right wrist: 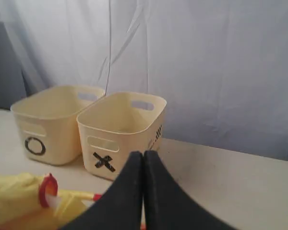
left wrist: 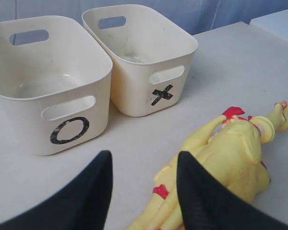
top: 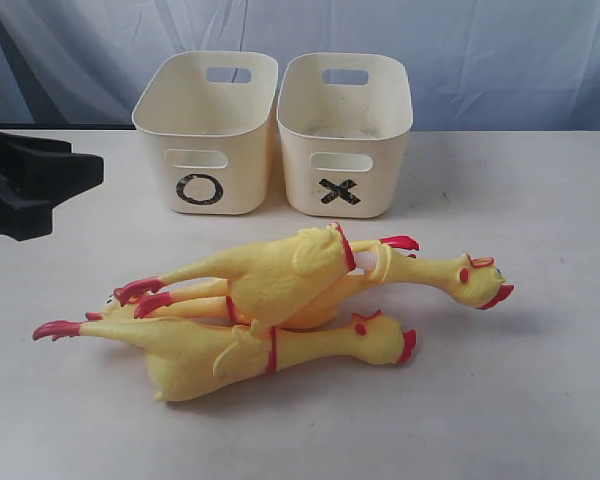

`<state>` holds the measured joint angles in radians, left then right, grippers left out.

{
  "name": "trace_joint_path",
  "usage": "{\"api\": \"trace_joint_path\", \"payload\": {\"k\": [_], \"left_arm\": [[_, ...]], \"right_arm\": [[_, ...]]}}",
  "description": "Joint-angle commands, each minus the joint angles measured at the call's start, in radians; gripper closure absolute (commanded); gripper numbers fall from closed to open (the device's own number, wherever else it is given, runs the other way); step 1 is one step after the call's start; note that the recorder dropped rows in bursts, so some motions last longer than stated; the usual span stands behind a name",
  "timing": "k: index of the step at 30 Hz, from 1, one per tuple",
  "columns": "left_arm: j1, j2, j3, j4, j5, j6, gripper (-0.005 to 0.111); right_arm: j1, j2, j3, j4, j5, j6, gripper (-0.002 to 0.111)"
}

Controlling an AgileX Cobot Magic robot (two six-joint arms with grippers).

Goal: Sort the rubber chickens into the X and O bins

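Pale blue cloth backdrop [top: 500, 50] across the top, matte white worktop [top: 540, 400] below. Smooth cream plastic O bin [top: 205, 130] and X bin [top: 345, 130] side by side, upper centre. Three yellow rubber chickens [top: 270, 280] piled mid-frame. Left tool [left wrist: 144, 155] part open, empty; right tool [right wrist: 144, 155] pinched closed, empty.

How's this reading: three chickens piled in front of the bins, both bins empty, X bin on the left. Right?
Not quite: the exterior view shows the X bin on the right and the O bin on the left. The rest holds.
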<state>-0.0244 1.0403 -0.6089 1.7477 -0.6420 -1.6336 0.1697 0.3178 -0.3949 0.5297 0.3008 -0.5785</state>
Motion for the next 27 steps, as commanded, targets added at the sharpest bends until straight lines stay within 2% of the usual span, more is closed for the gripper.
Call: {"api": "trace_joint_path", "payload": {"k": [1, 11, 14, 15, 17, 19, 21, 27], "left_arm": [[0.002, 0.002, -0.002, -0.003, 0.011, -0.007, 0.065], [0.002, 0.002, -0.002, -0.003, -0.003, -0.007, 0.065], [0.002, 0.002, -0.002, -0.003, -0.003, -0.007, 0.065], [0.002, 0.002, -0.002, -0.003, -0.003, -0.007, 0.065], [0.002, 0.002, -0.002, -0.003, -0.003, -0.007, 0.065], [0.002, 0.002, -0.002, -0.003, -0.003, -0.007, 0.065], [0.002, 0.002, -0.002, -0.003, -0.003, -0.007, 0.065], [0.002, 0.002, -0.002, -0.003, -0.003, -0.007, 0.065]], "right_arm": [[0.053, 0.207, -0.069, -0.103, 0.059, -0.199, 0.109], [0.054, 0.680, -0.160, -0.357, 0.059, -0.208, 0.109], [0.054, 0.810, -0.237, -0.352, 0.059, -0.217, 0.107], [0.054, 0.837, -0.255, -0.333, 0.059, -0.217, 0.104], [0.054, 0.893, -0.278, -0.295, 0.059, -0.217, 0.090], [0.054, 0.948, -0.279, -0.281, 0.057, -0.217, 0.062], [0.054, 0.971, -0.279, -0.281, 0.034, -0.217, 0.047], [0.083, 1.055, -0.279, -0.281, 0.004, -0.245, 0.047]]}}
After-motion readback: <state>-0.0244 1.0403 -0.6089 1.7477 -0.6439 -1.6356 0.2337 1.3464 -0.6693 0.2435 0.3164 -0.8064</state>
